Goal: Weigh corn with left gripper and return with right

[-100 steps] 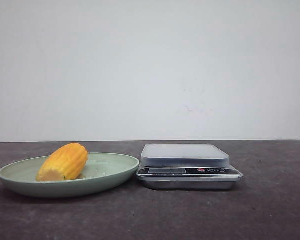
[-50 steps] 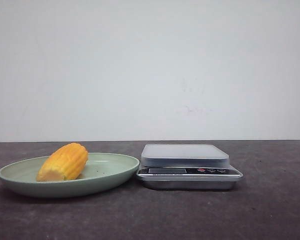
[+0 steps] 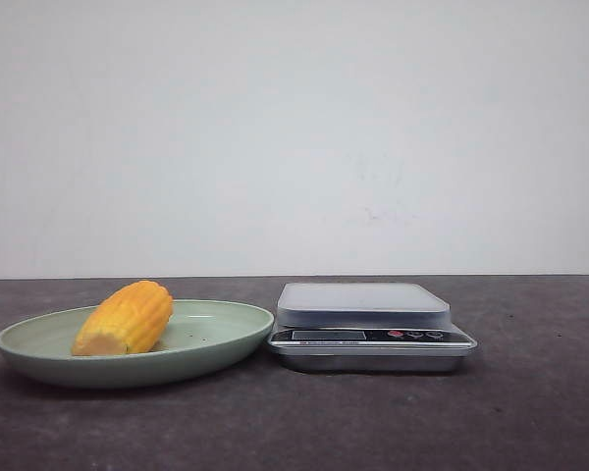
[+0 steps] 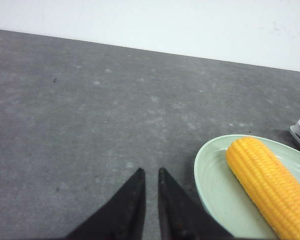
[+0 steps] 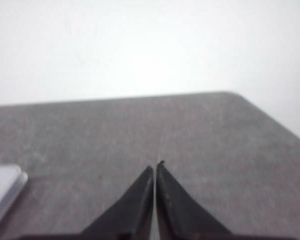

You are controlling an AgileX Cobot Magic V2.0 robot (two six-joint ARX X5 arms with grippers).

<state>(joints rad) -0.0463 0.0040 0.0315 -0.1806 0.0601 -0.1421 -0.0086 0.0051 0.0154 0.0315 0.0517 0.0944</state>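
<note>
Corn (image 3: 125, 318) lies on its side in a pale green plate (image 3: 216, 343), paler cut end toward the camera. Kitchen scale (image 3: 370, 325) stands just right of the plate on a dark grey table (image 3: 373, 422), its platform bare. Left gripper (image 4: 151, 174) hovers beside the plate, fingers nearly together, holding nothing. Right gripper (image 5: 155, 167), somewhat blurred, appears closed and empty over the table near the scale's corner.
</note>
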